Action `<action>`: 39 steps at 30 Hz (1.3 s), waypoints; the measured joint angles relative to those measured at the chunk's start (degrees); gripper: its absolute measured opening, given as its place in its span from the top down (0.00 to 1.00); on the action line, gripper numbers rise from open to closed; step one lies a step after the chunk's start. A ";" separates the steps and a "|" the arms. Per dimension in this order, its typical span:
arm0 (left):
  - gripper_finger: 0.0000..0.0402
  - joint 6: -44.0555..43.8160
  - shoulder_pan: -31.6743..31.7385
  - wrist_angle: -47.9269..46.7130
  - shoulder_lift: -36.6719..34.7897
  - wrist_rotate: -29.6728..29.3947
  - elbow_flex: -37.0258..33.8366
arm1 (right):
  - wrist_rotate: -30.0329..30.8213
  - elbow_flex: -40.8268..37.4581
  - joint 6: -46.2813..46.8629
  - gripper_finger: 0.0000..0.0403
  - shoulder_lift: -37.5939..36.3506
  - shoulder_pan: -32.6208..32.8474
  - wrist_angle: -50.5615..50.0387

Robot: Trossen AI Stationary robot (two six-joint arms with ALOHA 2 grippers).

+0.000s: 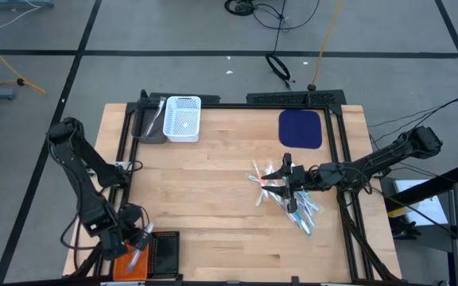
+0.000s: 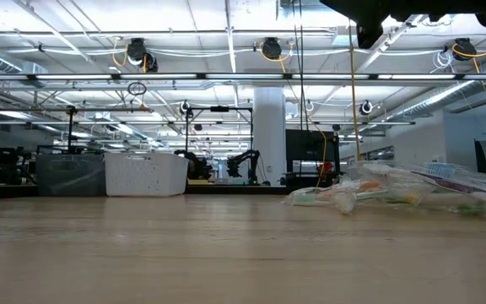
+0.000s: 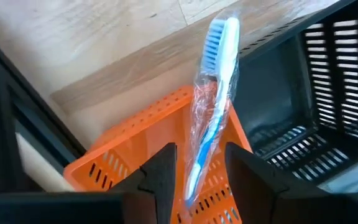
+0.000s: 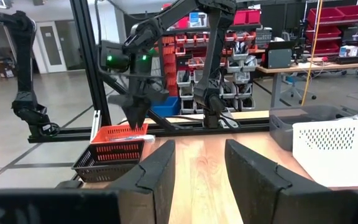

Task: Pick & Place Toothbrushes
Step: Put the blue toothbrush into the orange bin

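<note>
A blue-and-white toothbrush in a clear wrapper [image 3: 211,93] slants over the orange basket [image 3: 129,149], with its handle end down inside and its bristle head past the rim. My left gripper [image 3: 201,162] is open just above it at the table's near left corner [image 1: 140,237]. The brush shows in the gap, apart from both fingers. A pile of wrapped toothbrushes [image 1: 293,199] lies on the table right of centre and also shows in the low view [image 2: 378,192]. My right gripper [image 1: 281,178] is open and empty, raised over the pile and pointing toward the table's left [image 4: 201,155].
A black basket [image 1: 165,253] stands beside the orange one [image 1: 126,266]. A white basket [image 1: 184,119] and a grey basket [image 1: 149,123] stand at the far left. A dark blue pad [image 1: 300,129] lies at the far right. A black frame borders the table.
</note>
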 joint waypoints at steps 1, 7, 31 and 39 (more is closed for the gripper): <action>0.66 -0.07 0.00 -0.29 -0.91 -0.63 0.00 | 0.06 0.00 0.00 0.68 0.00 0.00 -0.44; 0.68 4.01 -0.48 -0.66 -6.64 -15.29 0.00 | 0.22 0.02 0.00 0.68 -0.19 -0.81 -4.87; 0.68 55.89 15.40 6.73 -8.16 -51.78 0.00 | 5.09 0.02 21.92 0.68 -4.68 -7.78 -42.59; 0.68 76.94 23.63 20.18 -8.14 -48.56 0.00 | 4.67 0.02 33.55 0.68 -4.68 -9.11 -58.00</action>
